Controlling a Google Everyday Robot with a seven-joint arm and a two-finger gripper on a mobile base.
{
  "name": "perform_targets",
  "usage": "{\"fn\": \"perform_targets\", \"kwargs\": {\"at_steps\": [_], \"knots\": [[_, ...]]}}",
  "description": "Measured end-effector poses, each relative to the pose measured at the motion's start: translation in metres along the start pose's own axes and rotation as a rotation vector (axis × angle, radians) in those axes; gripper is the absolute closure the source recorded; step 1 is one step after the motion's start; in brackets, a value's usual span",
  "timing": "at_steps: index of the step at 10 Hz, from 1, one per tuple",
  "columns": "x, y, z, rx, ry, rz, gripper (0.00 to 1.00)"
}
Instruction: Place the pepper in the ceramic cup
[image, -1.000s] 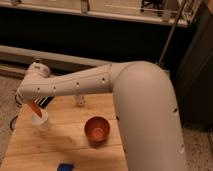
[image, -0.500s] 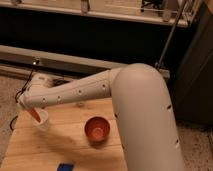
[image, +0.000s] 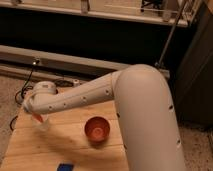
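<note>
Under the hand, the pepper, above the ceramic cup.

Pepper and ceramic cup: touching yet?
Cannot tell. In the camera view the spot where the pepper meets the ceramic cup is too blurry.

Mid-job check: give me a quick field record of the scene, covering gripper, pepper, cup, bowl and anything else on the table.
gripper: at the table's left side, directly over the cup
pepper: orange, at the gripper's tip, above the cup's mouth
ceramic cup: white, near the left edge, its top partly hidden by the arm
bowl: reddish-brown, mid-table, right of the cup
blue object: front edge
table: wooden
</note>
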Motion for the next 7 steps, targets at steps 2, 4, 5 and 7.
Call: {"fn": "perform_targets", "kwargs": {"at_steps": [2,4,5,7], "knots": [[-0.006,0.000,0.000,-0.002,0.002,0.005,0.34],[-0.012,-0.002,0.000,0.003,-0.005,0.018,0.21],[-0.014,-0.004,0.001,0.010,-0.011,0.025,0.20],[-0.019,-0.006,0.001,0.014,-0.031,0.036,0.20]]}}
